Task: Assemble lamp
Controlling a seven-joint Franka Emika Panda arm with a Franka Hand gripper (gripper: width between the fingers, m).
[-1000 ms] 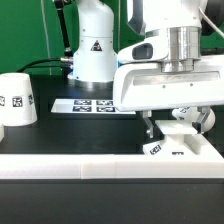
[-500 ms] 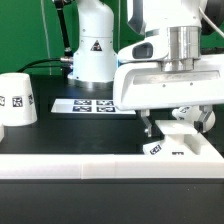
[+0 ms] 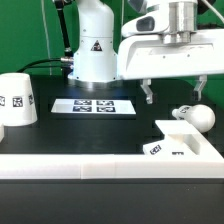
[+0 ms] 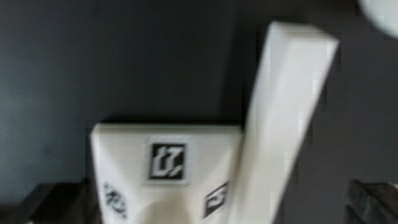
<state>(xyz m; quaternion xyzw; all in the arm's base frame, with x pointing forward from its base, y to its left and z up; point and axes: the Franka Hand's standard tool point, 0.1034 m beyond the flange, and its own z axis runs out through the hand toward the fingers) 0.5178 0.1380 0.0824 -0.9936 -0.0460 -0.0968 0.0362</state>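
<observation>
- My gripper [image 3: 174,93] hangs in the upper right of the exterior view, fingers spread apart with nothing between them.
- The bulb [image 3: 196,115] is right below it at the right edge, lying on the table beyond the base [image 3: 180,141]. It looks tipped, with its neck pointing frame-left, and the neck is not seated in the base.
- I judge that the step in hand is getting the bulb properly home in the base, so I should move over to the bulb first, then lower with it centred between my fingers.
- The bulb is round and smooth, so I should close gently across its widest part. An off-centre pinch could make it roll away on the table.
- The base sits against the white ledge [image 3: 90,162] along the lower frame, and I can use that as a stop when pressing or turning.
- The wrist view shows a tag [image 4: 167,160] on the base, but the bulb is not clear there.
- The shade [image 3: 16,100] stands upright at the left edge, well apart, and it comes later.
- I should stay clear of the marker board [image 3: 95,105] at frame centre.
</observation>
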